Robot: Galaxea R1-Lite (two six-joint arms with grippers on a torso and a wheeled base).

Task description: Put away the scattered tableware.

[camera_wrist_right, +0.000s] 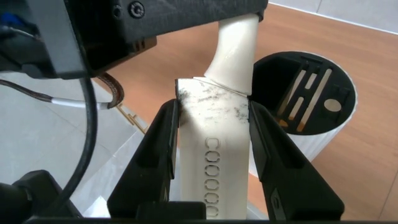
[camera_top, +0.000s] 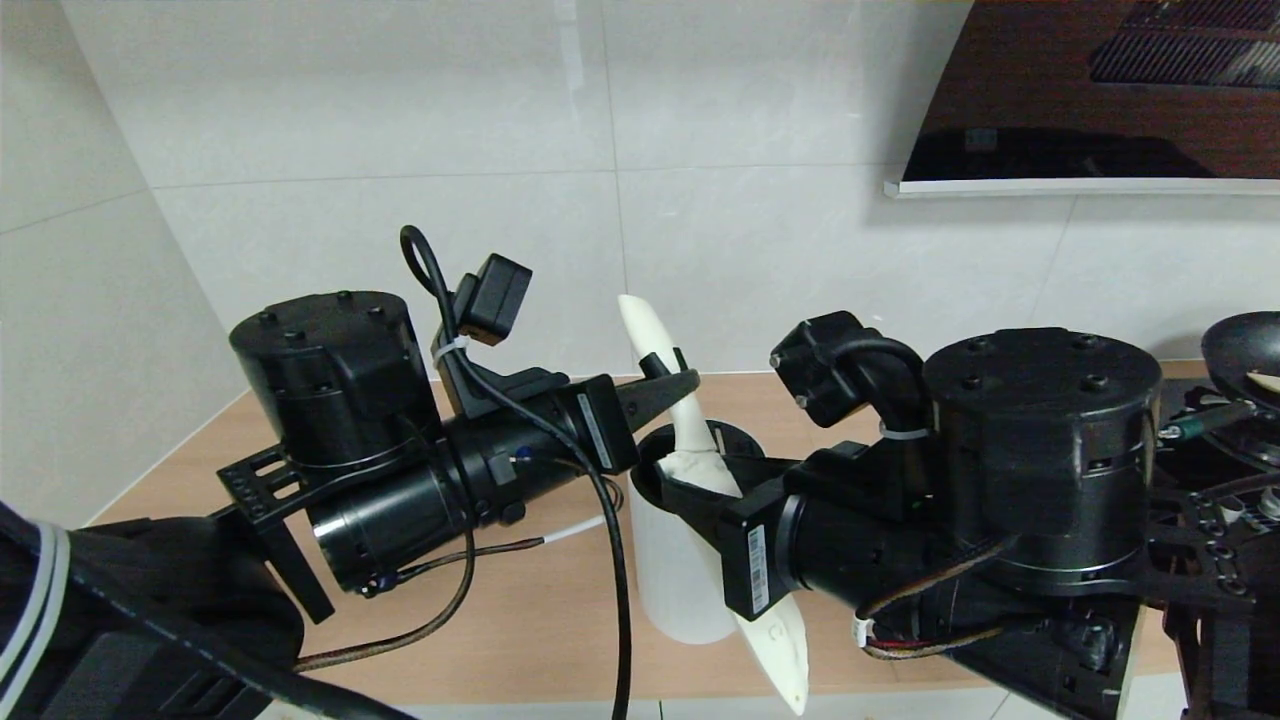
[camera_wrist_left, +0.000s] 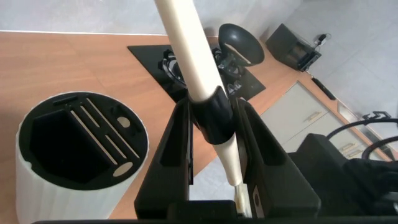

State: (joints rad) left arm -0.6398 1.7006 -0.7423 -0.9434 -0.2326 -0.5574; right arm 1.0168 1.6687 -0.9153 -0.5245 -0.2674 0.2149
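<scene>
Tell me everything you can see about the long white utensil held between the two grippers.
The utensil is long, cream-white and looks like plastic or ceramic. A narrow round handle widens into a flat, pointed part with a row of embossed ovals and dark speckles on its face. It is tilted, handle end up and pointed end down, by the white slotted holder. The left gripper clamps the handle and the right gripper clamps the flat part. Whether it touches the holder cannot be told.

Pale tiled wall (camera_top: 400,120) behind a wooden countertop (camera_top: 540,620); dark range hood (camera_top: 1100,90) above a black hob (camera_wrist_left: 148,55).
</scene>
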